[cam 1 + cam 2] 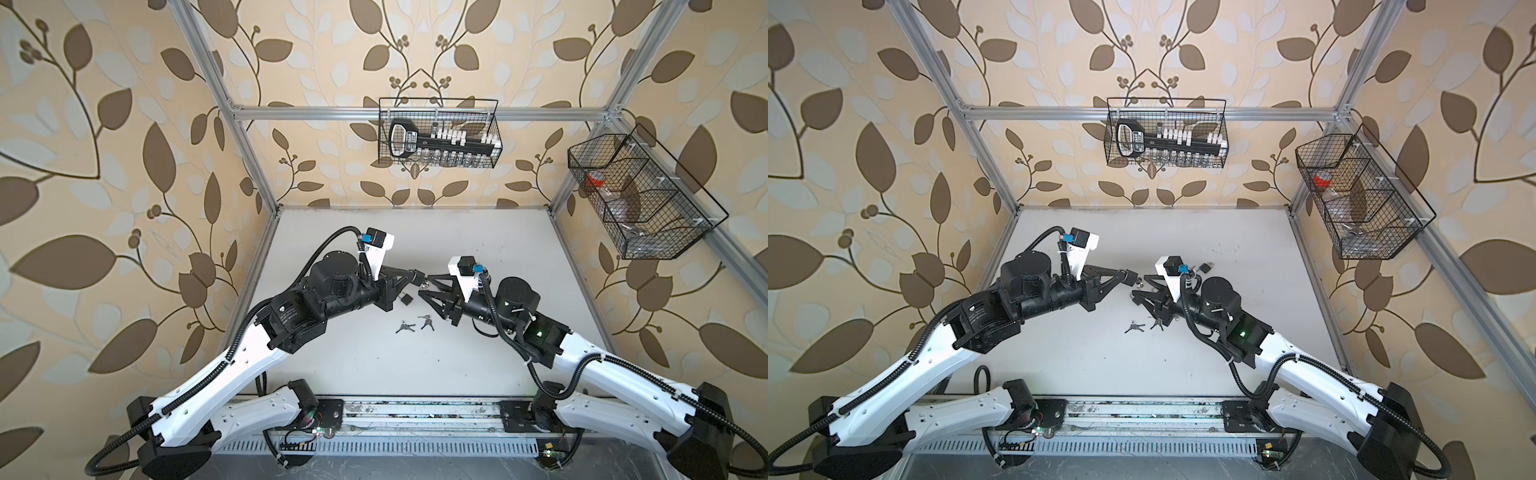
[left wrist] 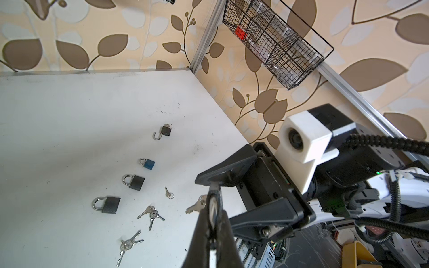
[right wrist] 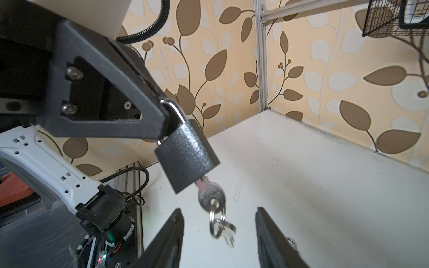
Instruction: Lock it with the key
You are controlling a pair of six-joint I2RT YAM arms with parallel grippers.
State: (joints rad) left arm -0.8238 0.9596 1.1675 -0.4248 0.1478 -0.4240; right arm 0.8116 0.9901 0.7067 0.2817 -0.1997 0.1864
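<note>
Right wrist view: key point(image 3: 211, 196) seated in the hanging padlock point(image 3: 185, 157), not yet gripped.
Clamped on the shackle point(image 3: 176, 111), the left gripper point(image 3: 166, 113) holds it above the surface point(image 3: 301, 185); the right gripper point(image 3: 218, 211) stands apart around the key's ring point(image 3: 210, 220). Best to close on the flat head, not the ring, then twist about the key's axis.

Beige leaf-patterned wallpaper point(image 1: 124, 166) surrounds a white table point(image 1: 374, 365), framed by aluminium rails point(image 1: 311, 111).
</note>
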